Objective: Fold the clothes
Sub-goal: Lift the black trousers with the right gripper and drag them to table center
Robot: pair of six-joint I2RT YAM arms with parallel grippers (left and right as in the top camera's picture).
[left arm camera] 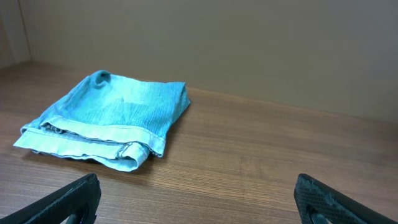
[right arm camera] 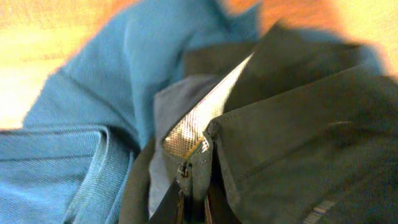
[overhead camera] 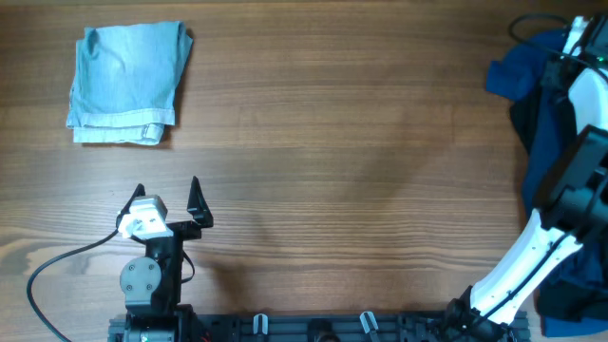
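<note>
**Black shorts** (right arm camera: 298, 118): crumpled in the heap at the right edge of the counter (overhead camera: 342, 142), with the whitish waistband lining (right arm camera: 199, 118) turned out. They are not laid flat and have no fold in them. Your right fingers (right arm camera: 166, 213) are brought together on an edge of the shorts just below that lining. The wrist view is close and blurred, so treat the hold as likely, not confirmed.

**Dark blue garments** (overhead camera: 532, 104): bunched under and beside the shorts, touching them, and partly hidden by the right arm (overhead camera: 532, 256). You cannot tell from above how many pieces are in the heap. None are folded.

**Pale blue garment** (overhead camera: 128, 84): at the far left corner, well apart from the heap. It is folded into a neat rectangle with the hem edges stacked on the near side. Count this one as done.

**Left fingers** (left arm camera: 68, 198): spread wide with nothing between them, over bare counter near the front edge. They point toward the pale blue garment but are clear of it.

**Progress (judgement):** one item is finished and the rest are not started, so this is an early stage. The step in hand looks like pulling the shorts out of the heap toward the open middle of the counter. Left to do: spread them, fold them, set them aside, then repeat for each dark blue piece.
</note>
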